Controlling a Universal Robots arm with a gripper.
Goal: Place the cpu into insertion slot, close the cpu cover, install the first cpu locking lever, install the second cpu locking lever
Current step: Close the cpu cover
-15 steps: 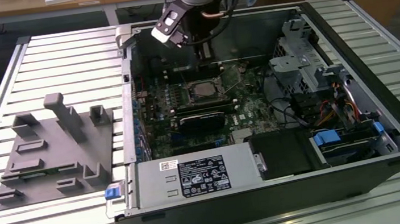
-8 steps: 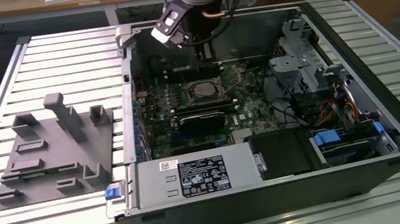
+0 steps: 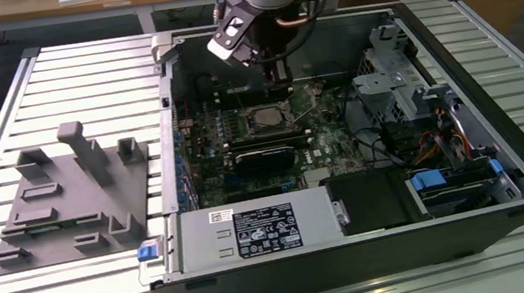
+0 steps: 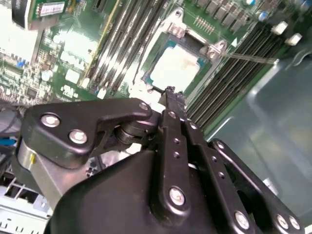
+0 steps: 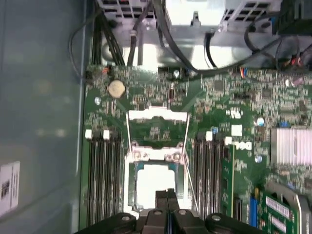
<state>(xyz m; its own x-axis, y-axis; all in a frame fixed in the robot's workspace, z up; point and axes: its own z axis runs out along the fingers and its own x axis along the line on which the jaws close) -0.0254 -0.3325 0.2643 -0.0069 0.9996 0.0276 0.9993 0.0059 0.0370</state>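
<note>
Gripper [image 5: 167, 194]: black two-finger claw, fingers pressed together with nothing between them. In both wrist views the tips sit over one edge of the cpu [image 5: 156, 181]. In the exterior view the gripper [image 3: 279, 78] hangs inside the open computer case [image 3: 506, 184], at the far side of the socket.

Cpu, second wrist view [image 4: 176, 68]: pale square chip lying flat in the insertion slot [image 5: 130, 187].

Insertion slot: square socket with a silvery rim, set in the green circuit board [image 5: 219, 97], between two banks of long black memory slots [image 5: 103, 175].

Cpu cover [image 5: 157, 115]: silvery frame with a square window, apparently swung up and open on its hinge, not down over the chip.

Locking levers [image 5: 127, 134]: thin wire rods, one along each side of the socket, running up past the raised cover.

Computer case: lies open on a slatted metal table [image 3: 82, 71].

Grey moulded fixture [image 3: 60, 209]: on the table, just beside the case on the exterior view's left.
</note>
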